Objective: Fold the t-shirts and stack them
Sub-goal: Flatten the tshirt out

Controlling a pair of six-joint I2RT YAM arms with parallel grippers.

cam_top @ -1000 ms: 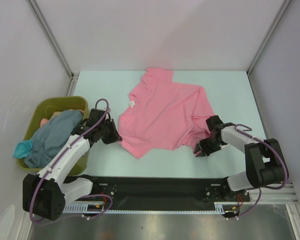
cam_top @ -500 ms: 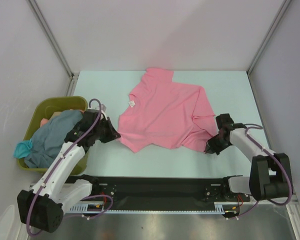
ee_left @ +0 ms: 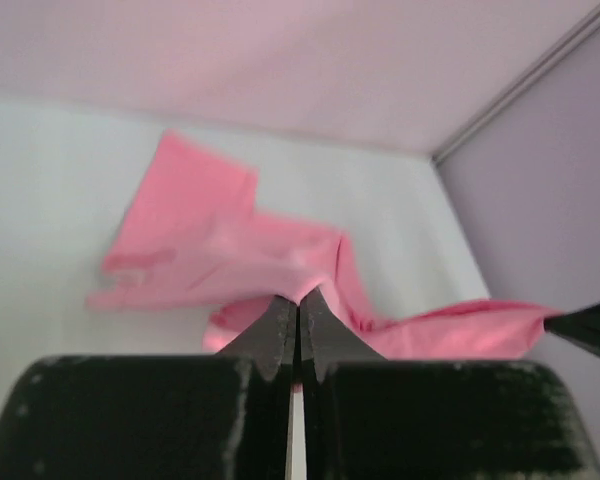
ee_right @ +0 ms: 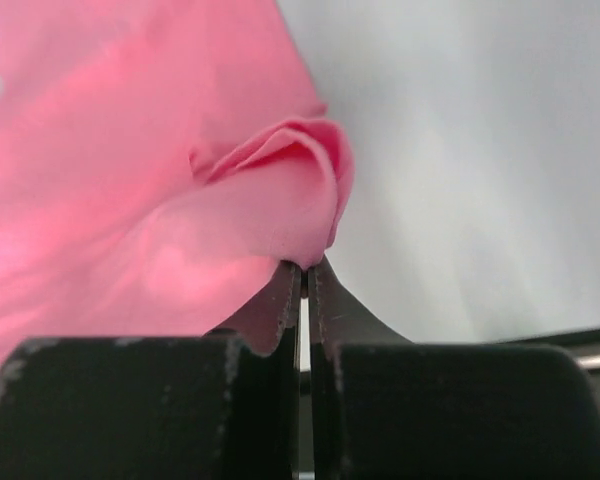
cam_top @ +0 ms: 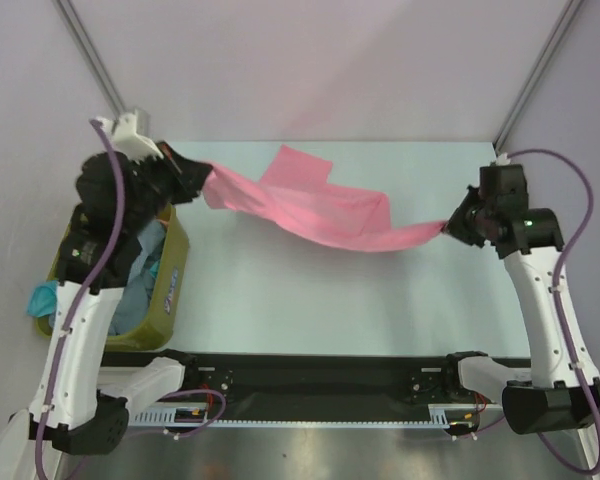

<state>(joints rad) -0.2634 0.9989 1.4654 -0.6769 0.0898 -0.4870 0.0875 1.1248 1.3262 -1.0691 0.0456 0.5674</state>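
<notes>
Cloth hides the fingertips in the top view: the left gripper (cam_top: 198, 172) and the right gripper (cam_top: 450, 226) each end in a bunch of the pink t-shirt (cam_top: 325, 212). Only the wrist views show each pair of jaws pressed together on a pinch of its fabric. Both wrist pictures are blurred, and which part of the shirt each gripper holds cannot be told. The left arm crosses over the olive-green bin (cam_top: 175, 285) and covers most of its opening. What shows inside is a crumpled grey-blue shirt (cam_top: 140, 270), with a teal shirt (cam_top: 42, 297) spilling over the bin's left rim. The pink t-shirt hangs stretched in the air to the right of the bin, above the table (cam_top: 310, 300). Its long axis runs from just above the bin's back corner away rightwards, sagging slightly toward the right gripper. One flap stands out from its back edge, away from the bin. Whether any part touches the table cannot be told.
</notes>
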